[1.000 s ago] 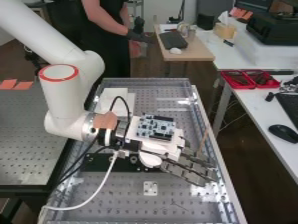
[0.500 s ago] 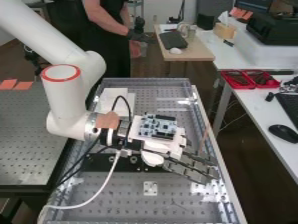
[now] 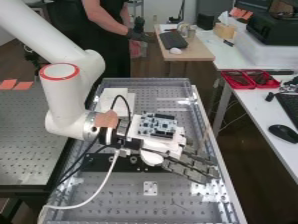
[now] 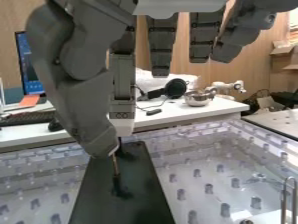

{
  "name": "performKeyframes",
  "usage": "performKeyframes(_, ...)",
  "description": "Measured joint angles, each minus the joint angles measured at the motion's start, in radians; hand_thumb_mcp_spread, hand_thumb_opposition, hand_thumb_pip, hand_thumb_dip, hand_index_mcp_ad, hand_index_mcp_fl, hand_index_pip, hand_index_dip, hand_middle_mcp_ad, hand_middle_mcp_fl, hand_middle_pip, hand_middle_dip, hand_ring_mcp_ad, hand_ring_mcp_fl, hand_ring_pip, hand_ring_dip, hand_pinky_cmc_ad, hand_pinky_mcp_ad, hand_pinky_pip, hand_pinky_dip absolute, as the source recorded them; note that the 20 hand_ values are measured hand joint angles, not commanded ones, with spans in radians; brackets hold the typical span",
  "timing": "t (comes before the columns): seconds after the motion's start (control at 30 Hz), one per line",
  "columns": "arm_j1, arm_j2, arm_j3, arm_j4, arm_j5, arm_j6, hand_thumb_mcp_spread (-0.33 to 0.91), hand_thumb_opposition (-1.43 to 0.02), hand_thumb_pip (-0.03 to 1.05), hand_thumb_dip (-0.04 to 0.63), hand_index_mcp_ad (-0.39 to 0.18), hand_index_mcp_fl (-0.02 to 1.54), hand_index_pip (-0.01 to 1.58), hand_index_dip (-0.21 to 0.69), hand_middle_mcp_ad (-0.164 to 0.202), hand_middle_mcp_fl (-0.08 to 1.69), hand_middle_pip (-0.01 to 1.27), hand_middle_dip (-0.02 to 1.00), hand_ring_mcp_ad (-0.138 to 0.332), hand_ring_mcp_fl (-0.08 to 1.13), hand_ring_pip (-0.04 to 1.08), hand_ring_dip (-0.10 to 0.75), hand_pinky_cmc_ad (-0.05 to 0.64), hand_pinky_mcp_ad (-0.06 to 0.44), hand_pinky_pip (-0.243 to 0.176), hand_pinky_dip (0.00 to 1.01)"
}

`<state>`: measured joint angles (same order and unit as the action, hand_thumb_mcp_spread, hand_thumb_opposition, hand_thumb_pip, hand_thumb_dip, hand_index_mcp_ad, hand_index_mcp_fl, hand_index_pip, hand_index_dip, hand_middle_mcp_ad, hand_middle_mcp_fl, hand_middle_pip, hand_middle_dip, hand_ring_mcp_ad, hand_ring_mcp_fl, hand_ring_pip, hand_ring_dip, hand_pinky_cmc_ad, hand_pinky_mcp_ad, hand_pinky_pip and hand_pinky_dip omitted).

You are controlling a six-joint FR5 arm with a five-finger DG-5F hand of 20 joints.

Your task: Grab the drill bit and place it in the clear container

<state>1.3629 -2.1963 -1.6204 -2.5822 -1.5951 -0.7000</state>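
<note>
Perforated benchtop [image 3: 120, 194] spreads beneath the robot hand [image 3: 189, 167], clamped on the drill bit [image 4: 116, 165].

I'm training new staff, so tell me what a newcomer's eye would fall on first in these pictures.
Probably the thick white robot arm with a red ring, coming in from the high view's upper left. Next, the blue-and-white circuit board riding on top, just behind the dark grey mechanical hand. In the wrist view, that hand looms large before a flat black plate.
</note>
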Motion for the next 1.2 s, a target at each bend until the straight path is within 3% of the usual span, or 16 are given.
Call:
performKeyframes(0.67,-0.001,-0.010,0.011,-0.002,-0.008,-0.002,0.48,-0.91,0.56,0.265,-0.133,0.47,1.25,0.058,0.059,0.13,0.13,0.17,0.188,0.04,0.10,-0.007,0.243,0.157,-0.075,0.19)
performKeyframes(0.93,0.000,-0.016,0.016,0.003,-0.004,0.004,0.51,-0.93,0.56,0.265,-0.138,0.59,1.37,0.052,0.061,0.13,0.13,0.17,0.188,0.04,0.10,-0.007,0.239,0.157,-0.075,0.19)
performKeyframes(1.2,-0.001,-0.022,0.022,-0.002,-0.022,0.004,0.52,-0.94,0.54,0.265,-0.134,0.59,1.40,0.096,0.061,0.13,0.13,0.17,0.187,0.04,0.10,0.000,0.243,0.157,-0.075,0.19)
